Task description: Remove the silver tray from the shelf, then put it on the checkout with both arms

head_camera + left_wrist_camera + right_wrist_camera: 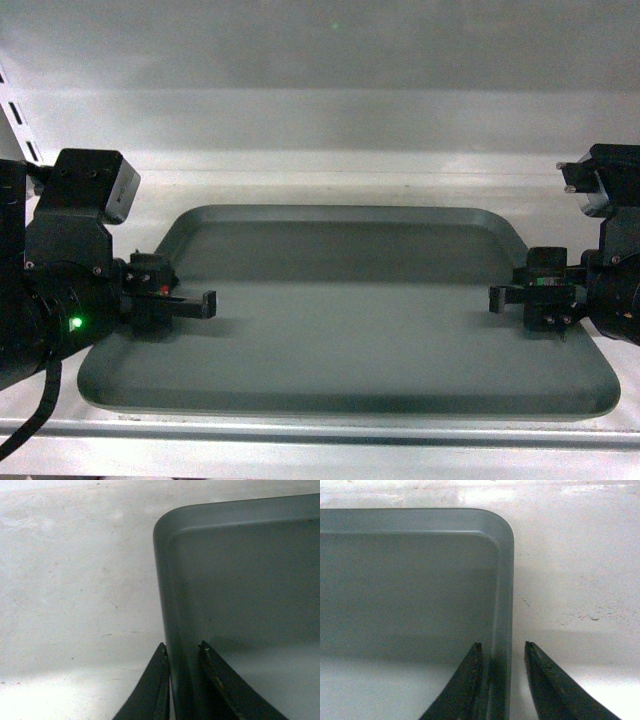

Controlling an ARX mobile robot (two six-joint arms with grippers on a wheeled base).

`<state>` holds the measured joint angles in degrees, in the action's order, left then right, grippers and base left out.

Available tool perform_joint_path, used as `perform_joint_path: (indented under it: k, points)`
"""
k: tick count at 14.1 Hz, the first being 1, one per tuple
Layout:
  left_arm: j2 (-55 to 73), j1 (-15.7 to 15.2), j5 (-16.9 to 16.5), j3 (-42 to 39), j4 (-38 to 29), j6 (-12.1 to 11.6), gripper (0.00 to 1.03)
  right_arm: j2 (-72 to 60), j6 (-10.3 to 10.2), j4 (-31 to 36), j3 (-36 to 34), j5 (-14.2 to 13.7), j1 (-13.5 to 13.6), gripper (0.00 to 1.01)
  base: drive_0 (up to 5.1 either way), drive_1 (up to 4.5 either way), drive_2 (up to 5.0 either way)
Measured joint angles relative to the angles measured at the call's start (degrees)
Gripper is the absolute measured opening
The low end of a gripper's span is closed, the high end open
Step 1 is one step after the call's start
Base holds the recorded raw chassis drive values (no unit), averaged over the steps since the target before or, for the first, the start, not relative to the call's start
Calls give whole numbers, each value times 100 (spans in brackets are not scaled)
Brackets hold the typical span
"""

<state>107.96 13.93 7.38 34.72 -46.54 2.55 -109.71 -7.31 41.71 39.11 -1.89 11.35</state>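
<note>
The silver tray [350, 320] lies flat on the white shelf [330, 170], its long front edge running just behind the shelf's grooved front lip and its back edge well short of the rear wall. It fills most of the shelf's width, with bare board showing at both short ends.

The left end effector [195, 303] sits at the tray's left short edge, about halfway along it. In the left wrist view the two dark fingers [150, 690] straddle the raised rim: one finger is outside over the bare shelf, the other is inside over the tray floor, and the rim runs up between them toward the tray's rounded far corner. The gap between the fingers is narrow but the rim fills only part of it; they are closing on the rim, not yet pinching it.

The right end effector [510, 297] mirrors this at the tray's right short edge, again about midway along. In the right wrist view the inner finger [465, 690] lies against the inside of the rim, while the outer finger stands a little apart from the rim's outer face, with white shelf visible in the gap. This end effector is spread around the rim rather than clamped on it.

The tray's floor is bare, and its underside rests on the shelf at every edge in sight.
</note>
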Motion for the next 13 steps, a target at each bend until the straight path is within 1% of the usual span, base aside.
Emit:
perform_joint_path:
  k: [1, 2, 5, 9, 13]
  points:
    - [0, -2, 90, 2, -22, 195, 4, 50, -153, 11, -33, -28, 28, 3, 0, 0, 0]
    - [-2, 35, 103, 2, -26, 262, 4, 107, -326, 33, -90, -42, 26, 3, 0, 0, 0]
    - [-79, 70, 96, -11, 61, 350, 4, 153, -321, 31, -131, -109, 26, 3, 0, 0, 0]
    - [-328, 111, 103, -114, 177, 352, 4, 481, -269, 35, -284, -173, 31, 3, 0, 0, 0]
    - [-872, 125, 136, -192, 317, 348, 4, 957, -184, 48, -398, -229, 33, 3, 0, 0, 0]
